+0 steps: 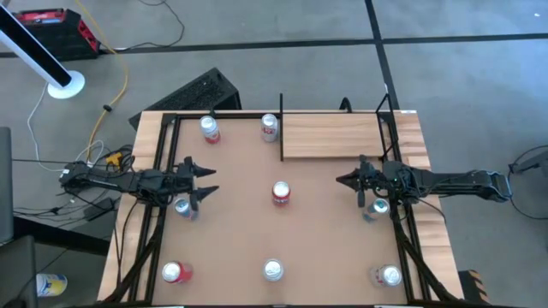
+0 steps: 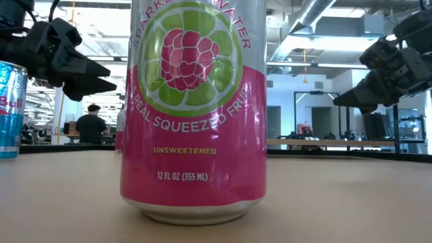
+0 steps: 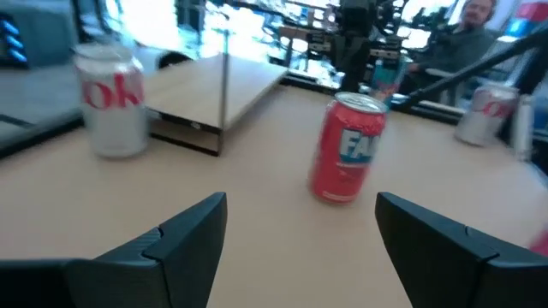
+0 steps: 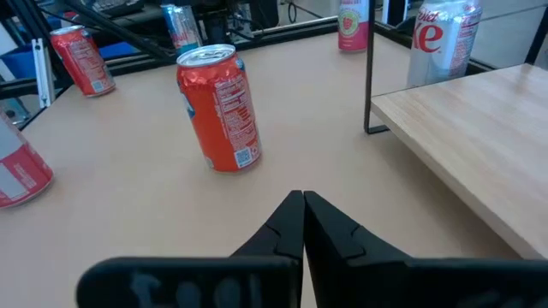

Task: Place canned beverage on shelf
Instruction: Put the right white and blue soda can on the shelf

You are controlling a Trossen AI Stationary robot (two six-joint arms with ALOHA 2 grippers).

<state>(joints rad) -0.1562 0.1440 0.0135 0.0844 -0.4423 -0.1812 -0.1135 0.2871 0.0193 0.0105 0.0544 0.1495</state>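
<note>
Around the table (image 1: 257,231) the floor (image 1: 454,77) is grey concrete, crossed by dark seam lines. Beyond the left gripper's (image 1: 208,180) arm, off the table's edge, a white round-based stand (image 1: 65,84) sits on the floor with a red and black box (image 1: 53,27) near it, and yellow and white cables (image 1: 120,85) trail between them. A black crate (image 1: 201,91) lies just past the table's far side. In the low view, the room behind is a wide, bright hall with white ceiling ducts (image 2: 307,17) and strip lights; a person (image 2: 90,126) sits at a bench far off.
</note>
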